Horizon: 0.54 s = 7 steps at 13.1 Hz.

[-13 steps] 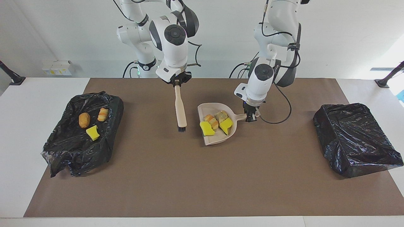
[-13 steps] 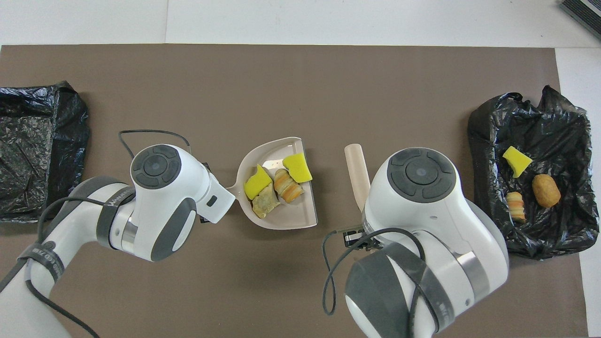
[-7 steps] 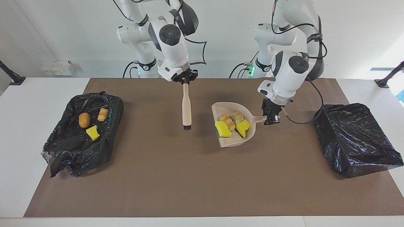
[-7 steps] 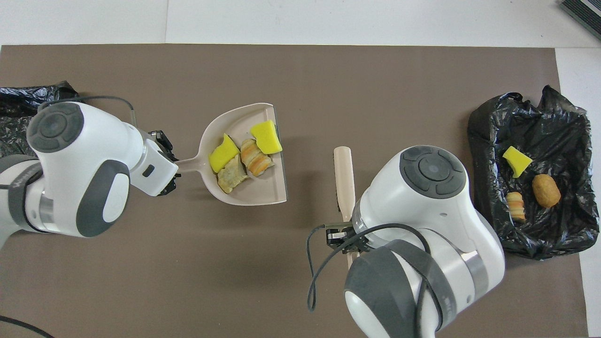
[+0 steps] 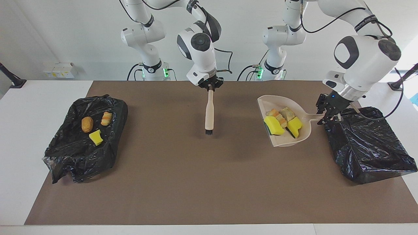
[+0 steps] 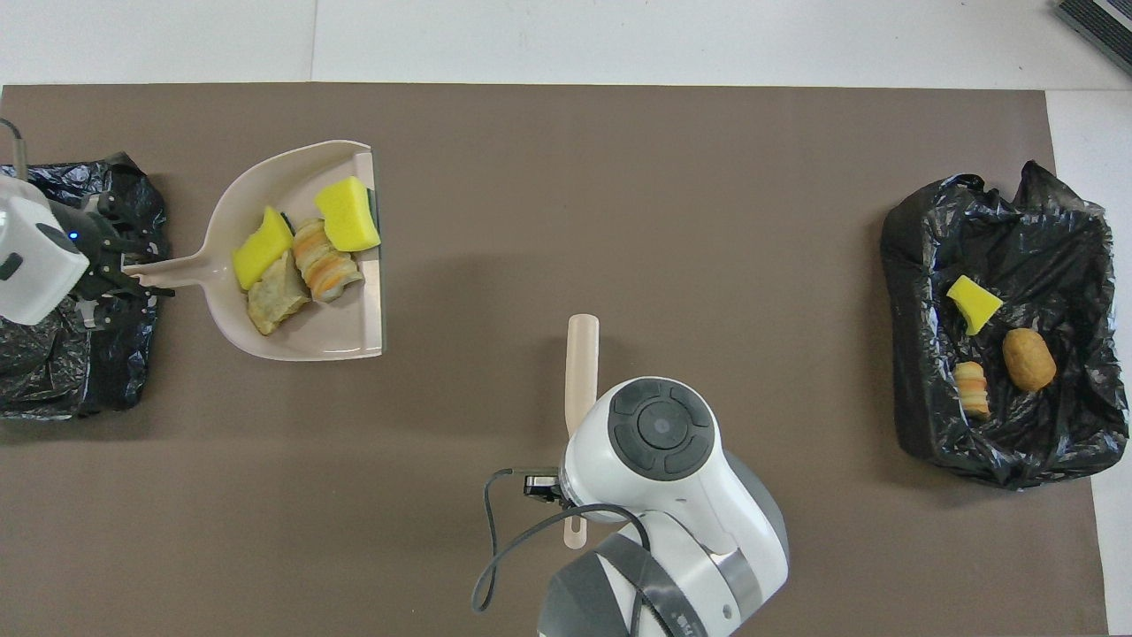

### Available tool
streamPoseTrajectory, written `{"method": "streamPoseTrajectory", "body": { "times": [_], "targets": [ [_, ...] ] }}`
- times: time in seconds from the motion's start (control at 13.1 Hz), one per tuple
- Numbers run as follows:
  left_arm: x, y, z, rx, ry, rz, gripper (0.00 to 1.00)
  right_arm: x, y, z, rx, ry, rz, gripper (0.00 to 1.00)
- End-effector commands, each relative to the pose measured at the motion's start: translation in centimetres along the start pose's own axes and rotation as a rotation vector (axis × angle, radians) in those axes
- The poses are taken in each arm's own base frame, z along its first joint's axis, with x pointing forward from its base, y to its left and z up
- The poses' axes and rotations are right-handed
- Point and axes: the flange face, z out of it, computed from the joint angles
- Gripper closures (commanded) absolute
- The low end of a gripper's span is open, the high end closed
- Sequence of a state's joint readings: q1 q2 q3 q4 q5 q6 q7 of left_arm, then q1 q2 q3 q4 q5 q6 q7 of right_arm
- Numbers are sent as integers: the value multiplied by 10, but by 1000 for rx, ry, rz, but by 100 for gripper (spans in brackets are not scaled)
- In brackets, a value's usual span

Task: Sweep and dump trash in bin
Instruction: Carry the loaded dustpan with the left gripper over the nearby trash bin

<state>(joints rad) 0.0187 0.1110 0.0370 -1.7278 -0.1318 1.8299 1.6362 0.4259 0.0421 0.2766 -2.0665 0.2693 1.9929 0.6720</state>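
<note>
My left gripper [image 5: 329, 116] [image 6: 133, 276] is shut on the handle of the beige dustpan [image 5: 283, 141] [image 6: 301, 341], holding it above the mat. The gripper is over the edge of the black-bagged bin [image 5: 365, 143] [image 6: 53, 354] at the left arm's end. In the pan lies trash: two yellow sponge pieces [image 5: 273, 126] [image 6: 348, 214] and bread chunks [image 5: 287, 114] [image 6: 325, 262]. My right gripper [image 5: 210, 86] is shut on the beige hand brush [image 5: 209, 112] [image 6: 581, 363], which hangs bristles down over the middle of the mat. In the overhead view the arm hides this gripper.
A second black-bagged bin [image 5: 81, 147] [image 6: 999, 416] sits at the right arm's end. It holds a yellow sponge piece [image 5: 95, 137], a round bread chunk [image 5: 87, 124] and a striped chunk [image 5: 106, 118]. A brown mat [image 5: 209, 182] covers the table.
My left arm has carried the loaded dustpan from the middle of the mat to beside the bin at its own end. The right arm has shifted the same way with the brush.
</note>
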Motion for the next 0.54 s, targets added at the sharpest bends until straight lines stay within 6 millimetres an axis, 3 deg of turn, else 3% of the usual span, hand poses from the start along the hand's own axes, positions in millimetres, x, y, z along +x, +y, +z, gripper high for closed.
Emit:
{"method": "streamPoseTrajectory", "body": {
  "times": [0.0,0.15,0.46],
  "targets": [
    [-56,-14,-18,-1,9,38,100,2,-12,23,20,-9,3,100],
    [-104,-10,-27,11,-20,63,100,-1,-11,43,-2,-33,-9,100],
    [-196,3,-41,-8,-107,41,100,-8,-4,58,-25,-52,-75,96]
  ]
}}
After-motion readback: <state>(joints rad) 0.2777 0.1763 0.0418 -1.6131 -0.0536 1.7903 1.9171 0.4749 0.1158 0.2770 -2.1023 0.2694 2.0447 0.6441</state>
